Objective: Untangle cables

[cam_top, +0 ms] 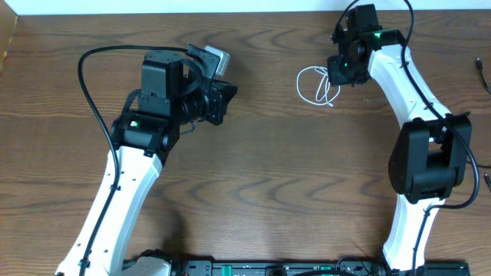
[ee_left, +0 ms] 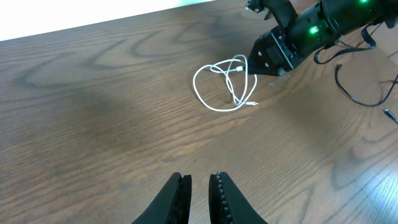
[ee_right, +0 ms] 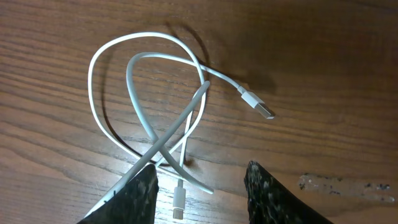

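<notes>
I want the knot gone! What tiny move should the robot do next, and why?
Probably lower the right gripper and close on the plug end of the white cable, which lies between its open fingers. The cable crosses over itself in loops, so pulling a free end could start undoing them.

Dark brown wooden table [cam_top: 268, 192] with wavy grain running across it, pale white strip [cam_top: 153, 6] along its far edge, lighter wooden piece [cam_top: 6, 38] at the far left corner, faint whitish scuff mark [ee_right: 342, 185] on the tabletop
</notes>
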Motion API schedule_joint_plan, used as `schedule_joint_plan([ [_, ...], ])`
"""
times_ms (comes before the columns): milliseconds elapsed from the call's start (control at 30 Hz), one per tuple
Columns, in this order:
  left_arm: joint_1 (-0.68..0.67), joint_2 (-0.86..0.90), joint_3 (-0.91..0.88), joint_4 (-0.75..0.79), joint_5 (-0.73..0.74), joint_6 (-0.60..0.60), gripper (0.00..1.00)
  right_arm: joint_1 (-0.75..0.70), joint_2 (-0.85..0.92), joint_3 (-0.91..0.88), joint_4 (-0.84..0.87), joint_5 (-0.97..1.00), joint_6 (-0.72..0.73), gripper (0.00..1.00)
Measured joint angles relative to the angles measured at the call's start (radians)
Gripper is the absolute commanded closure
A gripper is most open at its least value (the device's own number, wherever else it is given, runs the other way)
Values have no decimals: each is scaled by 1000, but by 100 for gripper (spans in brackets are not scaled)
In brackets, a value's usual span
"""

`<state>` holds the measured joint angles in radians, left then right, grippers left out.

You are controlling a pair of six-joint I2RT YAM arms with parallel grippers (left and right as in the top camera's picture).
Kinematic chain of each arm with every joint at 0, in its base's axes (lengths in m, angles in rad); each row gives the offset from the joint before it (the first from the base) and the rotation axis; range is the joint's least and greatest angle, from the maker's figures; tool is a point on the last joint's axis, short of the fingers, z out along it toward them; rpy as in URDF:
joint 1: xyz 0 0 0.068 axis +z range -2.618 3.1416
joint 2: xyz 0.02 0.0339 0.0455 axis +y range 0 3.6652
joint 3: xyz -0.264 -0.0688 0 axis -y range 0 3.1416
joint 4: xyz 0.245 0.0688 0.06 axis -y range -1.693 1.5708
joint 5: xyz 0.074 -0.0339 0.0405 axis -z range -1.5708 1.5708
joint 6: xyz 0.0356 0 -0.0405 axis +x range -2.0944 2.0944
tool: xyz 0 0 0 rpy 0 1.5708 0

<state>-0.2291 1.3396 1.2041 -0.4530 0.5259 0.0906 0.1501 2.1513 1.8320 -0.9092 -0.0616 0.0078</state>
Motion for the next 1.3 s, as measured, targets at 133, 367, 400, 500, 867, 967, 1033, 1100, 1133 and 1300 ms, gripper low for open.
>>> schedule_joint_plan([
  [133, 0, 0, 0, -5, 0, 5, 84, 0, 2, 0, 4, -1, 2, 72],
  [367, 0, 0, 0, -12, 0, 16, 83, 0, 68, -3, 18, -58, 10, 99],
  [400, 0, 0, 0, -13, 0, 16, 84, 0, 75, -6, 18, -69, 10, 99],
  [500, 0, 0, 0, -29, 11, 16, 83, 1, 80, -12, 15, -119, 11, 99],
  [867, 0, 18, -37, -76, 126, 58, 83, 1, 74, -11, -2, -280, 10, 99],
  [967, 0, 48, -50, -74, 170, 77, 84, 1, 36, 6, -40, -311, 11, 99],
  [1033, 0, 73, -53, -69, 214, 100, 83, 1, -25, 30, -70, -323, 11, 99],
  [1100, 0, 99, -53, -52, 261, 120, 83, 1, -113, 56, -96, -332, 10, 99],
  [1133, -1, 109, -53, -47, 277, 125, 83, 1, -157, 68, -101, -335, 10, 99],
  [1300, -10, 167, -53, -23, 323, 145, 83, 0, -482, 120, -74, -349, 8, 99],
])
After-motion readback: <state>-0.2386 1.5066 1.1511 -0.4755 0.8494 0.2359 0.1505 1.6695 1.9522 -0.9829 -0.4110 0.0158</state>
